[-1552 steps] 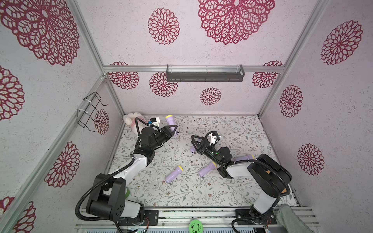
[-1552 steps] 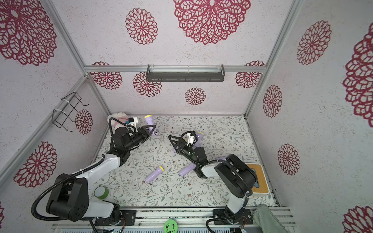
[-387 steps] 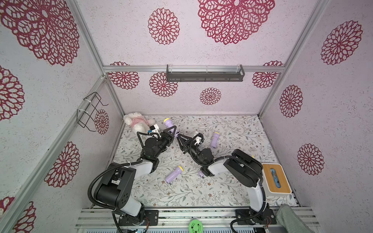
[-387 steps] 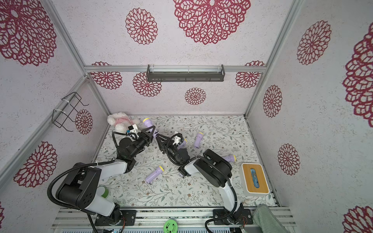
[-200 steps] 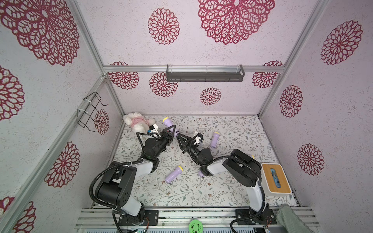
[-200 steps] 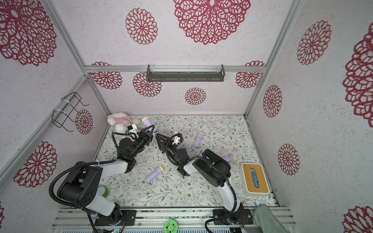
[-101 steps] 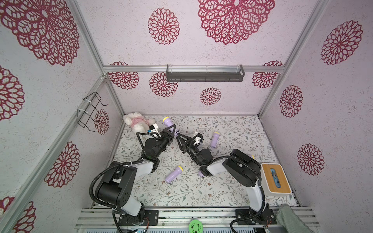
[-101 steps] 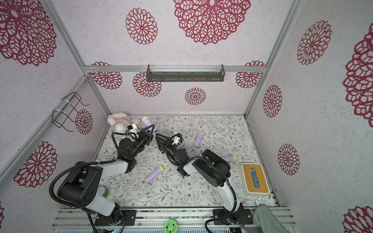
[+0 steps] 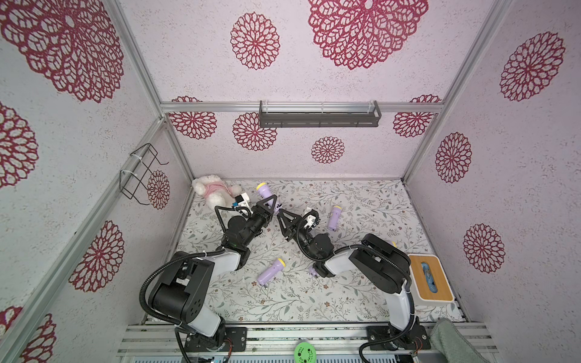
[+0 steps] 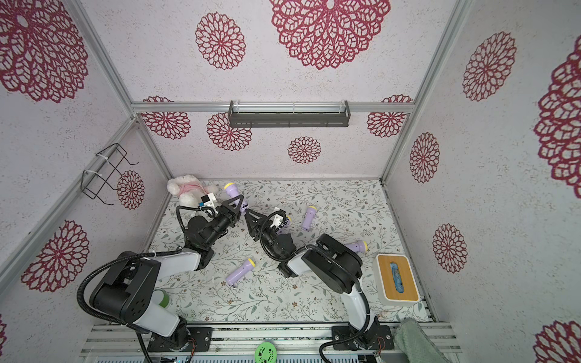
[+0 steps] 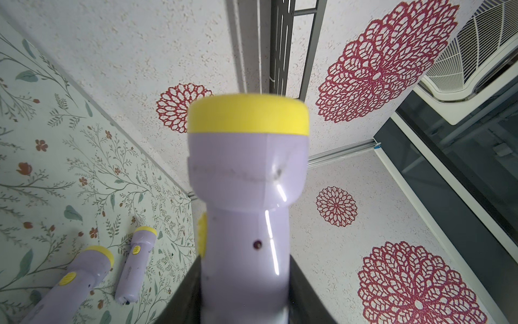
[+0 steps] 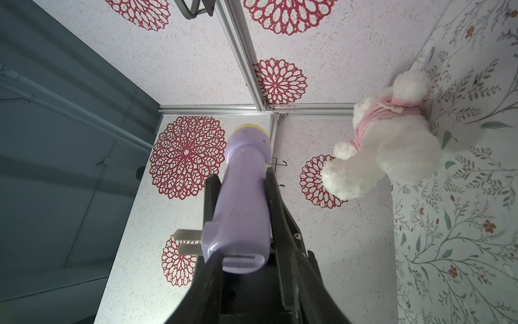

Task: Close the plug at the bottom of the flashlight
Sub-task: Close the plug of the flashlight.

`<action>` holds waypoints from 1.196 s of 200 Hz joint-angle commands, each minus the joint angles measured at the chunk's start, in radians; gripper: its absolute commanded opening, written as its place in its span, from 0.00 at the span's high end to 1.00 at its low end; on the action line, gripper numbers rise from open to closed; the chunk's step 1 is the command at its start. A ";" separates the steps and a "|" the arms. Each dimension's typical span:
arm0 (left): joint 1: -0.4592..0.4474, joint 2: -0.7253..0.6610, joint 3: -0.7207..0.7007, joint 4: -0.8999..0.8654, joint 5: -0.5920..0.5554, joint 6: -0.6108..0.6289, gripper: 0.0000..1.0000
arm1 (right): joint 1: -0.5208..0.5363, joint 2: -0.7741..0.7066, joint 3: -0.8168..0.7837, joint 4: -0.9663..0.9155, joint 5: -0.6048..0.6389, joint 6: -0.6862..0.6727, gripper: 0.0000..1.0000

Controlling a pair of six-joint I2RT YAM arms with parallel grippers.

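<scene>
The left gripper (image 11: 243,294) is clamped on the flashlight (image 11: 244,196) mid-body, holding it in the air. The right gripper (image 9: 280,212) has its jaws apart either side of the bottom end, and the plug (image 12: 186,241) juts sideways just outside one finger. That finger should press the prongs' flat side, folding them into the base, while the left clamp resists twisting.
</scene>
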 commanded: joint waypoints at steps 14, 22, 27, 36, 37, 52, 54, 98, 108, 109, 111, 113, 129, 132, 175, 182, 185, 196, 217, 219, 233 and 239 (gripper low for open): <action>-0.021 -0.013 -0.010 0.020 0.043 -0.002 1.00 | 0.009 -0.068 0.005 0.093 0.041 -0.024 0.58; -0.021 -0.016 -0.014 0.020 0.036 -0.001 1.00 | 0.010 -0.077 -0.005 0.093 0.051 -0.026 0.58; -0.021 -0.017 -0.015 0.015 0.032 -0.001 1.00 | 0.011 -0.082 -0.008 0.093 0.056 -0.030 0.57; -0.021 -0.018 -0.015 0.009 0.027 0.003 1.00 | 0.013 -0.087 -0.009 0.093 0.057 -0.040 0.57; -0.021 -0.019 -0.015 0.009 0.027 0.003 1.00 | 0.013 -0.088 -0.008 0.093 0.057 -0.040 0.57; -0.021 -0.016 -0.011 0.008 0.033 0.000 1.00 | 0.012 -0.083 0.000 0.093 0.055 -0.033 0.57; -0.021 -0.016 -0.011 0.009 0.034 -0.001 1.00 | 0.012 -0.084 0.000 0.093 0.055 -0.032 0.57; -0.021 -0.011 -0.013 0.020 0.037 -0.014 1.00 | 0.025 -0.069 0.023 0.093 0.051 -0.034 0.58; -0.021 -0.012 -0.013 0.023 0.038 -0.015 1.00 | 0.028 -0.065 0.026 0.093 0.052 -0.034 0.60; -0.021 -0.013 -0.013 0.023 0.038 -0.015 1.00 | 0.028 -0.066 0.027 0.093 0.051 -0.034 0.60; -0.021 -0.013 -0.012 0.024 0.038 -0.016 1.00 | 0.028 -0.063 0.028 0.093 0.052 -0.034 0.60; -0.021 -0.013 -0.014 0.024 0.038 -0.017 1.00 | 0.029 -0.064 0.028 0.093 0.052 -0.034 0.60; -0.022 -0.013 -0.016 0.025 0.039 -0.018 1.00 | 0.031 -0.059 0.033 0.093 0.054 -0.032 0.61; -0.023 -0.013 -0.015 0.024 0.039 -0.018 1.00 | 0.031 -0.058 0.033 0.093 0.055 -0.031 0.61; -0.030 -0.009 -0.013 0.029 0.044 -0.021 1.00 | 0.033 -0.055 0.036 0.093 0.061 -0.030 0.64; -0.031 -0.007 -0.013 0.032 0.044 -0.022 1.00 | 0.033 -0.052 0.036 0.093 0.065 -0.028 0.64; -0.030 -0.007 -0.012 0.032 0.044 -0.022 1.00 | 0.033 -0.051 0.035 0.093 0.067 -0.027 0.64; -0.033 -0.007 -0.015 0.033 0.044 -0.022 1.00 | 0.033 -0.048 0.034 0.092 0.071 -0.021 0.65; -0.038 -0.007 -0.015 0.038 0.046 -0.020 1.00 | 0.031 -0.042 0.039 0.092 0.074 -0.015 0.65; -0.039 -0.007 -0.015 0.040 0.047 -0.020 1.00 | 0.030 -0.042 0.040 0.092 0.075 -0.015 0.65; -0.042 -0.006 -0.014 0.043 0.050 -0.019 1.00 | 0.030 -0.038 0.047 0.092 0.070 -0.016 0.67; -0.043 -0.004 -0.013 0.044 0.050 -0.019 1.00 | 0.030 -0.039 0.049 0.092 0.068 -0.022 0.67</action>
